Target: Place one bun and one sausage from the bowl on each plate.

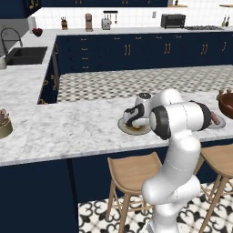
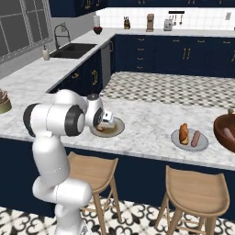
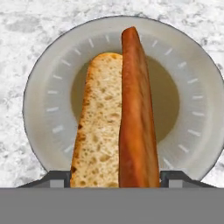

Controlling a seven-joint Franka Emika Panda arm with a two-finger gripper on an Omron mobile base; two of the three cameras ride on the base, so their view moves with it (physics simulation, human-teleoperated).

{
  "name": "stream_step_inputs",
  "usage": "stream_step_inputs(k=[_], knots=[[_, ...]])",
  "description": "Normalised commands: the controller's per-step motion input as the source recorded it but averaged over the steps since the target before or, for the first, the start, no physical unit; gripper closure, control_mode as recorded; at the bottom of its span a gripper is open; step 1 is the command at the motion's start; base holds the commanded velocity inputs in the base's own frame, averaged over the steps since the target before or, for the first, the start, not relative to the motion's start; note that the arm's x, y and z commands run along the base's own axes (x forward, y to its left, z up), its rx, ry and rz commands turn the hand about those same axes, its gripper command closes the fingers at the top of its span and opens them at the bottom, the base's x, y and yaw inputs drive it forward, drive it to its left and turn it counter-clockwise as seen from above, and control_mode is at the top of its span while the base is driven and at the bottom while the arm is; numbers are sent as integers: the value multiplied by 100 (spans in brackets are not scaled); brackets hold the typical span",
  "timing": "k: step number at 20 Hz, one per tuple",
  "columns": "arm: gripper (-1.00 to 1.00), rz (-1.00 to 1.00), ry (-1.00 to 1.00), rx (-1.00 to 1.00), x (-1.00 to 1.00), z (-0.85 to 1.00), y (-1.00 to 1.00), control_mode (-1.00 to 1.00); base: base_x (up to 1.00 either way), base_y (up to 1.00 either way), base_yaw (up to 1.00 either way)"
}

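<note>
As the white arm folds low over the marble counter [image 1: 68, 127], its gripper [image 3: 115, 177] hangs directly above the grey-rimmed plate with the olive-brown centre [image 3: 52, 100]. In the hand view a split bun [image 3: 98, 127] lies lengthwise, its pale cut face beside its brown crust; both run down between the two dark finger tips at the bottom edge. The tips stand apart, one to either side of the bun — whether they press on the food or merely flank it cannot be told, nor whether the bun rests on the plate or is lifted off it.

From the right base view the same plate [image 2: 114, 131] sits on the near half of the counter, close to the front edge above a wooden stool [image 2: 92, 172], with the hand covering part of it. To the right, well apart, the plain light grey plate [image 2: 176, 137] already carries a bun and a sausage next to each other, and the dark reddish-brown bowl [image 2: 220, 131] stands just beyond it at the picture's edge, a sausage visible inside.

Bare marble lies between the two plates and behind them toward the counter's far edge, where the surface drops to a patterned tile floor [image 1: 136, 82]. On the arm's left the counter runs wide and open as far as a small basket-like pot [image 1: 4, 125] at the far left — the only thing on that stretch.
</note>
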Motion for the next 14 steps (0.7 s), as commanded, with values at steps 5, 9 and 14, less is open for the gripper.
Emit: stream_step_inputs(k=[5,9,14], knots=[[100,0,4,0,41,-47,10,-100,0,0,0],[-100,0,7,1,21,-59,1,-100,0,0,0],[-100,0,3,0,0,-19,0,-100,0,0,0]])
